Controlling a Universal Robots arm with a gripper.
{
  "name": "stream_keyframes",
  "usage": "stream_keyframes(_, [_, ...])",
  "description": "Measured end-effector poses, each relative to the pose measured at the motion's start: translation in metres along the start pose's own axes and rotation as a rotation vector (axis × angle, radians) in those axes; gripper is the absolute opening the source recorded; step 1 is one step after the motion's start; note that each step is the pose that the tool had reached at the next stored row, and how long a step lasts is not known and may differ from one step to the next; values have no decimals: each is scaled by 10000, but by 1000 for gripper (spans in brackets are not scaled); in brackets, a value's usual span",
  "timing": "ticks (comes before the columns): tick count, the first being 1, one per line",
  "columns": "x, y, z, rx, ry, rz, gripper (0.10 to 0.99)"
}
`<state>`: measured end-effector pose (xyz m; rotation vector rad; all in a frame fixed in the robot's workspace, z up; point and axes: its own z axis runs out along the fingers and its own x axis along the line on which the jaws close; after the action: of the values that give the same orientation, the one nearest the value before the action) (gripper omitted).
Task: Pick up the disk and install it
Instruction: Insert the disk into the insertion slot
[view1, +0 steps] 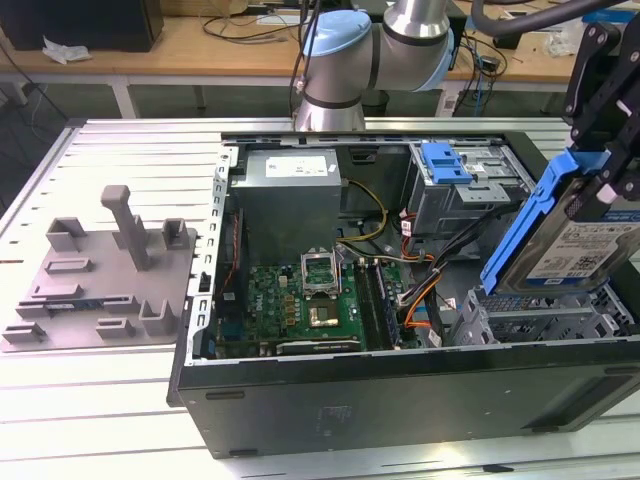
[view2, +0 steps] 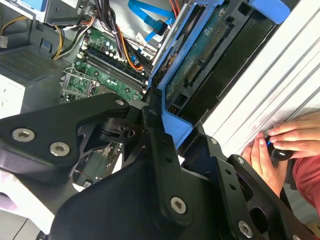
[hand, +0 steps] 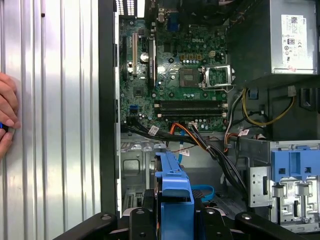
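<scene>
While I watch through the exterior view, the end effector (view1: 597, 165) has its black fingers clamped on the blue carrier bracket of the disk (view1: 575, 250). It holds the disk in the air, steeply tilted, with the labelled face toward that camera. The disk hangs over the exterior view's right end of the open computer case (view1: 300, 420), its lower edge just above the grey drive cage (view1: 540, 325). I can see the motherboard (hand: 185, 75) lying flat in the case beyond the bracket in the first wrist view, and the grey power supply box (view1: 290, 195) sits near the case's far wall. In the second wrist view the disk's circuit-board underside faces me, and a person's hand (view2: 280, 150) rests on the ribbed counter (view1: 100, 400) beside the case.
</scene>
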<state>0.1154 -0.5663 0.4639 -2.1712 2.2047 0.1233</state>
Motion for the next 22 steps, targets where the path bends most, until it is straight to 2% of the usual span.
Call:
stream_keyframes(5, [-10, 0, 10, -16, 11, -180, 369])
stream_keyframes(22, [1, -7, 24, -16, 11, -183, 369])
